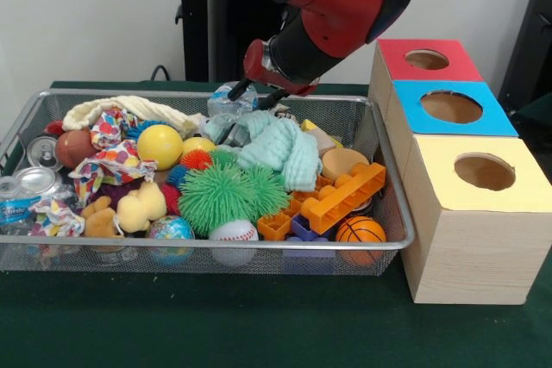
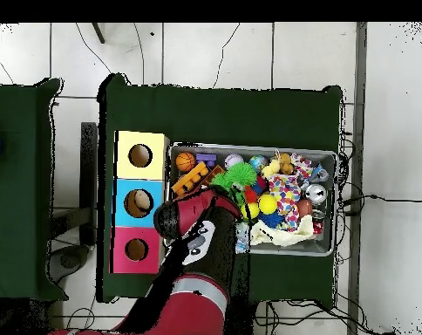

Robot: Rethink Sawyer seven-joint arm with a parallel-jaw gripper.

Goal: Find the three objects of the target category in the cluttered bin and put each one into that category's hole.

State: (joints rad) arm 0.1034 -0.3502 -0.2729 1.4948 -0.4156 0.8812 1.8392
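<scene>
Wide, shallow wire-mesh bin (image 1: 392,180) with a thick silver rim, heaped full. At the far rim, a thin, dented, see-through bottle (image 1: 226,99), bluish, lying just beside the gripper (image 1: 250,99). Black fingers (image 1: 239,90) angled down towards the pile, dark tips close over the bottle and a mint knitted cloth (image 1: 278,146); they are parted wide. At the left edge, a second clear bottle (image 1: 15,206) with a blue-and-white label, pressed against the mesh wall, next to two silver can tops (image 1: 39,166). In the middle, a spiky green rubber ball (image 1: 224,196), a smooth yellow ball (image 1: 159,146), blocky orange plastic bricks (image 1: 341,199), a stitched baseball (image 1: 234,231) and a small basketball (image 1: 360,229) against the near rim. Little bare mesh anywhere; clutter up to rim height. Right of the bin, touching its end, a pale wooden box (image 1: 466,247) with red, blue and yellow top panels; round blue-panel hole (image 1: 451,107) in the middle, unobstructed above. In the overhead view, red arm (image 2: 197,253) crossing from the base towards the bin's near-box end.
</scene>
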